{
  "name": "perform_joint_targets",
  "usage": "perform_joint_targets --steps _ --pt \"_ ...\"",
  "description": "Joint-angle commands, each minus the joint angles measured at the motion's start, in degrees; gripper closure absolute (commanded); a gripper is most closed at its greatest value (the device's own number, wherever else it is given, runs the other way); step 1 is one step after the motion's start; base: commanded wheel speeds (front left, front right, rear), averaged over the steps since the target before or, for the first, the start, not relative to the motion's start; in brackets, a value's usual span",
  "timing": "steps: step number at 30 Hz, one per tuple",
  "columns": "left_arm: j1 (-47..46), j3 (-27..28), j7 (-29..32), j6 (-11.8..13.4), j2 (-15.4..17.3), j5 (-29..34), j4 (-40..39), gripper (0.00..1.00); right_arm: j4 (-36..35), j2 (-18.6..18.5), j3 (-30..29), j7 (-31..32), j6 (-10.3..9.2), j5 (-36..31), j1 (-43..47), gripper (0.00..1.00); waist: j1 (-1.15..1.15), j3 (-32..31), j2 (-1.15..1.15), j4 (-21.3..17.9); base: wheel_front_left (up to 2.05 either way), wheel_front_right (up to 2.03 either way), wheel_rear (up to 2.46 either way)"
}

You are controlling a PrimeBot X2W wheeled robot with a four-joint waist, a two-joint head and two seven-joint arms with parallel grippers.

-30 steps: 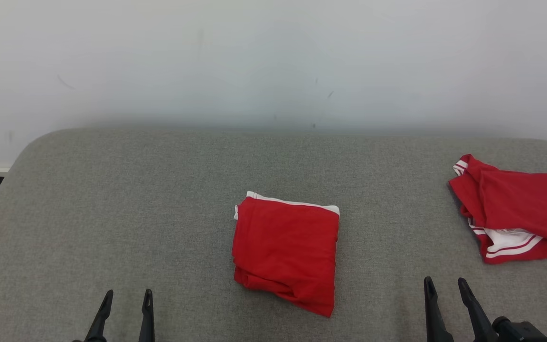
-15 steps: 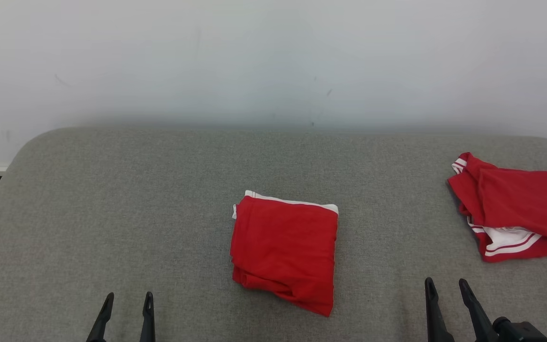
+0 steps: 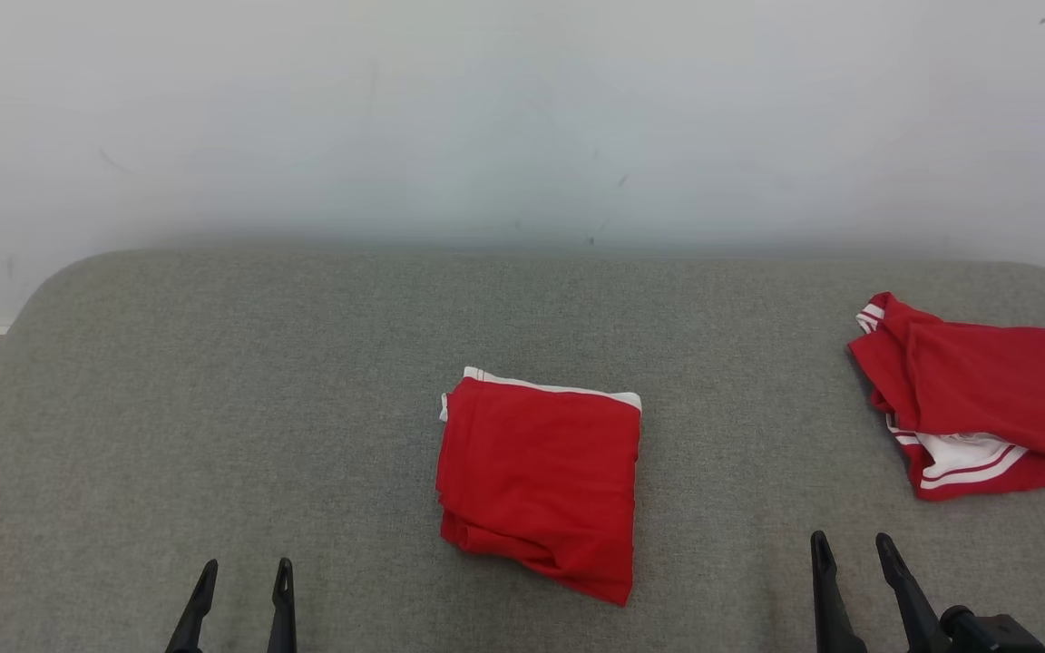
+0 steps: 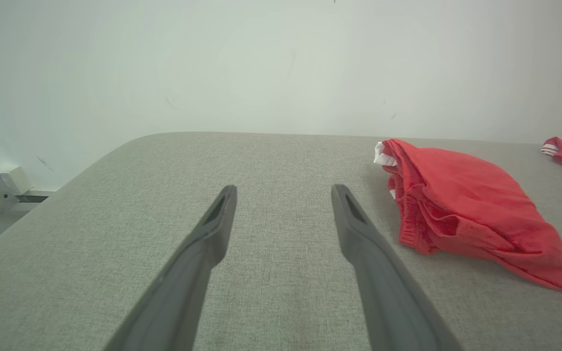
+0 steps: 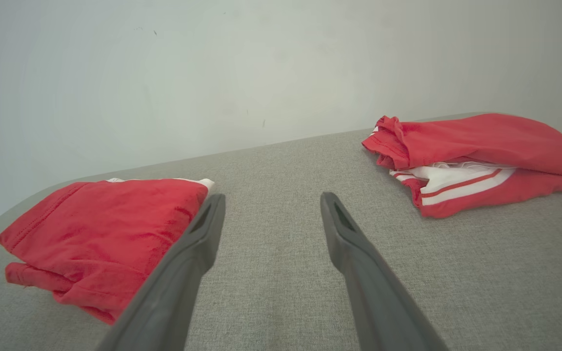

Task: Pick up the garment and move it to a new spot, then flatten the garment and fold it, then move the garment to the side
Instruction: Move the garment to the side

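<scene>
Nothing on the surface has moved in the last second. My head camera has drifted slightly, so the whole scene sits a shade further left in frame. Both claws are where they were.

Item 1: left claw (image 3: pixel 247 564). Its fingers are spread wide with nothing between them. I see bare grey fabric through the gap in its wrist view.

Item 2: right claw (image 3: pixel 850 538). It is likewise spread wide, with nothing held.

Item 3: folded red garment (image 3: pixel 541 481). It is a squarish bundle with a white band along its far edge. I place it between the two claws and a little ahead of their tips, to the right of the left claw and to the left of the right claw, touching neither. It lies flat on the surface, its near right corner trailing toward me.

Item 4: second red garment (image 3: pixel 976 399). It is loosely bunched, with white striped trim showing. It lies ahead of the right claw and off to its right, well apart from item 3.

Item 5: grey padded surface (image 3: pixel 214 381). It has rounded far corners and carries both garments under both claws.

Item 6: pale wall (image 3: pixel 522 109). It stands beyond the surface, ahead of both claws, and is lightly scuffed.
</scene>
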Motion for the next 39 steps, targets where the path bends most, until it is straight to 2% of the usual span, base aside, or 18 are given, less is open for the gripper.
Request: perform_joint_targets --steps 1,17,24,33,39 --pt "-0.25 -0.07 -0.07 0.07 -0.12 0.36 -0.09 0.0 0.0 -0.02 -0.09 -0.07 -0.13 -0.12 -0.07 0.0 0.0 0.0 0.0 0.01 0.0 0.0 0.0" --pt "-0.5 -0.27 -0.08 0.07 -0.15 0.02 0.15 0.0 1.54 -0.01 0.03 -0.06 -0.13 0.95 -0.69 0.0 0.0 0.02 0.0 0.4 0.0 0.0 0.0" --pt "-0.89 -0.8 -0.07 0.06 -0.17 -0.36 0.06 0.0 5.64 -0.02 3.75 -0.07 -0.13 1.29 -6.15 0.0 0.0 0.76 0.0 1.54 0.0 0.0 0.0" --pt "-2.37 -2.46 -0.07 0.06 -0.19 -1.16 0.76 0.0 24.48 -0.02 9.53 -0.07 -0.13 3.96 -21.52 0.0 0.0 2.74 0.0 5.6 0.0 0.0 0.0" --pt "-4.28 -4.17 -0.07 0.06 -0.21 -1.68 1.18 0.0 42.53 -0.01 14.04 0.45 -0.13 11.61 -31.24 0.0 0.0 4.61 0.0 9.54 0.0 0.0 0.0"
